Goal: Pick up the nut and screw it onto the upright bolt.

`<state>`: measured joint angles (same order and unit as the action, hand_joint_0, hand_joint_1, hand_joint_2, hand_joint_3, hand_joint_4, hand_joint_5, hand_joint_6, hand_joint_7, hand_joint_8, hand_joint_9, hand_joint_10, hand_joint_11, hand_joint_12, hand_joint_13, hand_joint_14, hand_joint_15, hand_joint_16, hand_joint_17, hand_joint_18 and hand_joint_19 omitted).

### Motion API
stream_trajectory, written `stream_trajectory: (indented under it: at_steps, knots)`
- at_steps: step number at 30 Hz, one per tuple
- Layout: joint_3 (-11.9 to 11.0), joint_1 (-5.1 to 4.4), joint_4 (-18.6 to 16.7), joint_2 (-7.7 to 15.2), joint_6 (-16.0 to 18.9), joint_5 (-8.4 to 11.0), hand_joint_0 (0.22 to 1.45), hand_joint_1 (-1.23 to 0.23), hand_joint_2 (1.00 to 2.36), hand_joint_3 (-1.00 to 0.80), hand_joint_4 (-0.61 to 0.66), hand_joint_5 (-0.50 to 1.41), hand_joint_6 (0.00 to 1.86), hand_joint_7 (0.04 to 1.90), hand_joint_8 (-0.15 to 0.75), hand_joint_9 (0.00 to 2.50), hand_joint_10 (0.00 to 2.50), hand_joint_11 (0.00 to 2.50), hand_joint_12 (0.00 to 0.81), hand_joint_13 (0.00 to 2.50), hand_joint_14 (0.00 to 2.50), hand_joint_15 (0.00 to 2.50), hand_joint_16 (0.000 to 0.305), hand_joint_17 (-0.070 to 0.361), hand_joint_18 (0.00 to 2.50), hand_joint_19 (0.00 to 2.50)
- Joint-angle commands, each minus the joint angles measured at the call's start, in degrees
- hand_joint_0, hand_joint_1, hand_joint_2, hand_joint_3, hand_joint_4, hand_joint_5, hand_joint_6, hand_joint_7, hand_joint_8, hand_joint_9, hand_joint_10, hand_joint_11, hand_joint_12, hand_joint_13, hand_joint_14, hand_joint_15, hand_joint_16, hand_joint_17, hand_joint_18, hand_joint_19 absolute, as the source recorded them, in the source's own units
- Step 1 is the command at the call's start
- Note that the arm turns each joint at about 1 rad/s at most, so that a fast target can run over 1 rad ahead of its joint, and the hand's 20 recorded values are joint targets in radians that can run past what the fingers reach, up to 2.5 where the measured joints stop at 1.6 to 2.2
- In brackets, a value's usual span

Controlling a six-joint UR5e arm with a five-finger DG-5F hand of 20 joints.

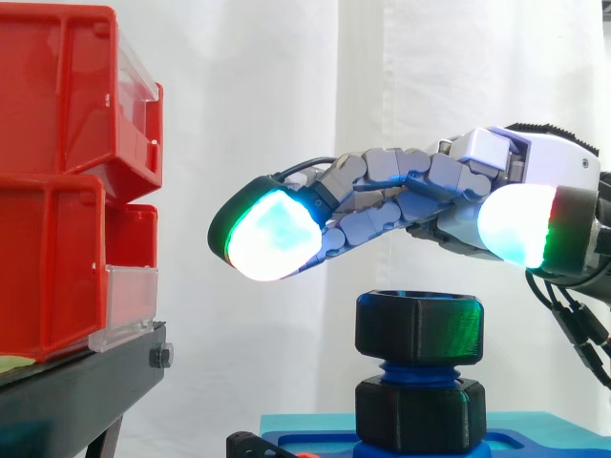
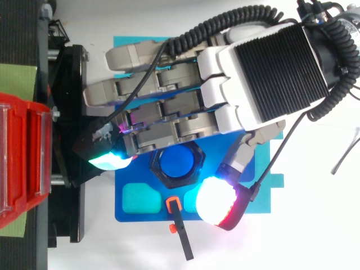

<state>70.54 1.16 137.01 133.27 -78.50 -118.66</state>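
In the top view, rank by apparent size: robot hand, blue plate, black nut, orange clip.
1. robot hand, though it is nearest the camera
2. blue plate, partly covered by the hand
3. black nut
4. orange clip

White hand point(image 2: 264, 67), grey links; cyan-white glowing pads point(image 1: 272, 234)

You are seeing no readable text, label, number or sign here: the red bins point(image 1: 57, 95), the black nut point(image 1: 418, 329), the blue base point(image 2: 126, 216) and the hand point(image 2: 270, 73) are showing no legible print.
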Motion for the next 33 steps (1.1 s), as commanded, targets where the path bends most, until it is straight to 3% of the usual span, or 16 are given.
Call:
stream_trajectory:
  at_steps: [1, 9, 15, 29, 33]
  knots:
    - [0.03, -0.11, 0.62, 0.06, 0.1, 0.1, 0.47, -0.11, 1.0, -0.5, 0.15, -0.15, 0.5, 0.65, 0.17, 0.35, 0.0, 0.0, 0.279, 0.18, 0.0, 0.0, 0.032, 0.071, 0.0, 0.0]
    - [0.03, -0.2, 2.82, -0.03, 0.19, 0.1, 0.47, -0.11, 1.0, -0.5, 0.19, -0.11, 0.5, 0.86, 0.198, 0.46, 0.0, 0.0, 0.275, 0.28, 0.0, 0.0, 0.03, 0.068, 0.0, 0.0]
    - [0.03, -0.11, 5.28, -0.03, 2.56, 0.19, 0.48, -0.12, 1.0, -0.5, 0.23, -0.1, 0.5, 0.97, 0.207, 0.51, 0.0, 0.0, 0.269, 0.32, 0.0, 0.0, 0.029, 0.065, 0.0, 0.0]
    - [0.03, 0.51, 5.19, -0.03, 3.71, -0.08, 0.5, -0.13, 1.0, -0.5, 0.18, -0.05, 0.5, 1.45, 0.222, 0.59, 0.0, 0.0, 0.25, 0.46, 0.0, 0.0, 0.025, 0.055, 0.12, 0.0]
    - [0.03, 0.86, 5.19, -0.03, 4.32, -0.08, 0.5, -0.14, 1.0, -0.5, 0.18, -0.05, 0.52, 1.48, 0.226, 0.61, 0.0, 0.0, 0.248, 0.49, 0.0, 0.0, 0.024, 0.054, 0.15, 0.0]
